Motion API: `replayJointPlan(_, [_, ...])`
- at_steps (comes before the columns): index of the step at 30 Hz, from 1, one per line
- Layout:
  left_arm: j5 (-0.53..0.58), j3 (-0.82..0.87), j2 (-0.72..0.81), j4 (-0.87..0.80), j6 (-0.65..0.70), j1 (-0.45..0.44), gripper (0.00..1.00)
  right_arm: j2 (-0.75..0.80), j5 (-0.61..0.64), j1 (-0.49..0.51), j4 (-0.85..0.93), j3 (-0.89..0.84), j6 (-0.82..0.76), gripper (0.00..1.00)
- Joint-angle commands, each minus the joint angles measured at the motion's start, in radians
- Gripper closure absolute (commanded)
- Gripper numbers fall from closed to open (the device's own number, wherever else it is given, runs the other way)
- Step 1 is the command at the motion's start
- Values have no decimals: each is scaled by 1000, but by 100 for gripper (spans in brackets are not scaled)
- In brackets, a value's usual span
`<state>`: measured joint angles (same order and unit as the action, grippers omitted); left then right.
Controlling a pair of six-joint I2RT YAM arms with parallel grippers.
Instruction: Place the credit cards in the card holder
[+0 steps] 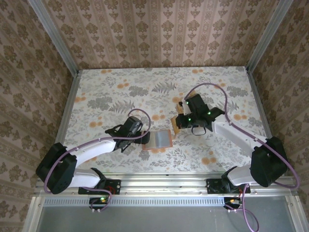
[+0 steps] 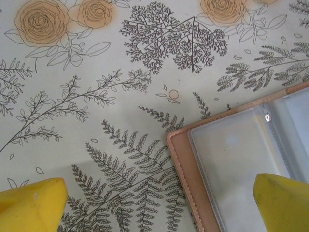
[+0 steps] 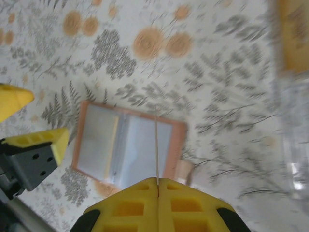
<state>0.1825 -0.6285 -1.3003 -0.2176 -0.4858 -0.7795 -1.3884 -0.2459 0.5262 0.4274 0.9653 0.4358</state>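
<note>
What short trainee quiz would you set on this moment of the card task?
1. True or false: the holder lies open on the table.
2. Fill in: the left claw has its jaws ____.
3. What does the right claw pinch? A) the holder B) a card, seen edge-on C) nothing

Key: 1 true; 2 open; 3 B.
</note>
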Motion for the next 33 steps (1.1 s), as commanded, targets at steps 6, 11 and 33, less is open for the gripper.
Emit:
replayJointPlan(6, [49, 0, 6, -46, -24, -25, 0, -80, -54, 107, -288, -79, 212, 100])
replayJointPlan(11, [59, -5, -8, -48, -25, -32, 0, -158, -54, 139, -337, -74, 231, 100])
replayJointPlan(33, [89, -85, -117, -49, 11, -88, 0, -245, -21, 136, -374, -113, 229, 100])
